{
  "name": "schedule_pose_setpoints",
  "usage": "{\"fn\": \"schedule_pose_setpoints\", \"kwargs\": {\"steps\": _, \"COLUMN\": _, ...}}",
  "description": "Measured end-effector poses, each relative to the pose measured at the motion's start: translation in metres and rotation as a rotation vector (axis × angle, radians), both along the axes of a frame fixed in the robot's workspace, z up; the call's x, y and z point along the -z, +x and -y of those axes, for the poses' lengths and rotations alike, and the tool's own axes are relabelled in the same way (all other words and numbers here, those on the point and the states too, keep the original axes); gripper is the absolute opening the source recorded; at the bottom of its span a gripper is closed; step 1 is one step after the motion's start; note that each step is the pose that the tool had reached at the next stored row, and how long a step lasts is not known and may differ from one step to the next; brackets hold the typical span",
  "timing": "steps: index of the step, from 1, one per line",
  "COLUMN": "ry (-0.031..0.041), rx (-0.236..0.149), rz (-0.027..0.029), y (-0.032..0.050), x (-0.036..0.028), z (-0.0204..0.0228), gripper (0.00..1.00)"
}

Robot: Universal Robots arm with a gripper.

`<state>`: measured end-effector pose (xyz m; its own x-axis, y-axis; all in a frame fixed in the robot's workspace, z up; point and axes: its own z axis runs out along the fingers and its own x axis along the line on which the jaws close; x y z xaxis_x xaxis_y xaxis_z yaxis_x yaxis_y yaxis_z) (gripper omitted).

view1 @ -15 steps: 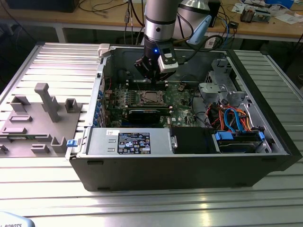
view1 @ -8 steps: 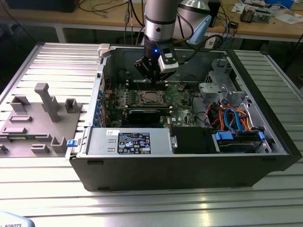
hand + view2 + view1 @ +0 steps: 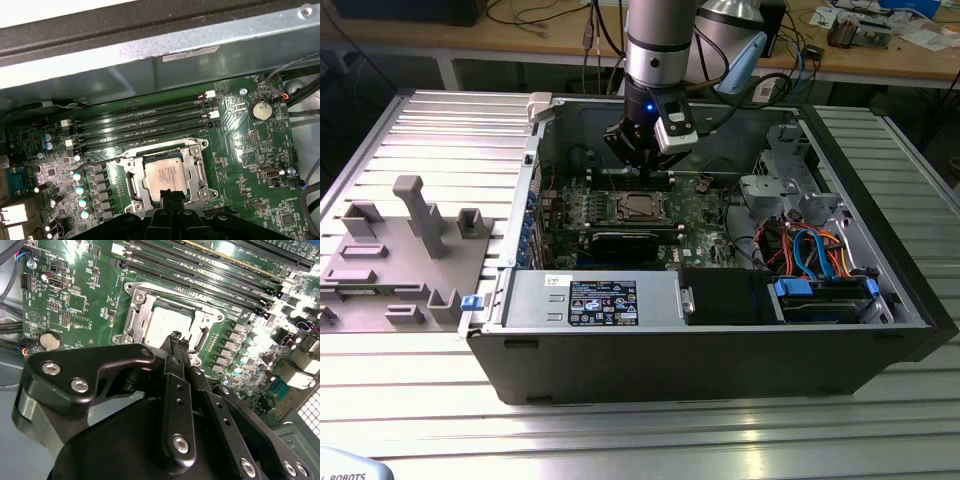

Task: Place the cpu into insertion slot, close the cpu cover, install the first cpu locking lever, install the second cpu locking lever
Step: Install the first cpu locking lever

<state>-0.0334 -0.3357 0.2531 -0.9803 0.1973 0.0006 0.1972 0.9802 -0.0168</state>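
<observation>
We saw the silver-grey square cpu (image 3: 164, 173) seated in the metal-rimmed insertion slot (image 3: 131, 181), cover frame (image 3: 202, 172) down; the black tool (image 3: 171, 192), fingers clenched together empty, hovered just above.

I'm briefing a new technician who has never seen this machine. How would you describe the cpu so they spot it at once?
Look inside the open computer case at the green motherboard. Beside the long black memory slots sits a square silvery cpu cover, with the gripper tip just over its edge. The cpu is the flat silver-grey square seated in that frame, the only plain metal plate on the board.
</observation>
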Motion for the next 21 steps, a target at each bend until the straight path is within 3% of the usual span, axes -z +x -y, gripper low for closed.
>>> {"fn": "schedule_pose_setpoints", "kwargs": {"steps": 21, "ry": 0.0000, "rx": -0.024, "rz": 0.0000, "y": 0.0000, "x": 0.0000, "z": 0.0000, "gripper": 0.11}}
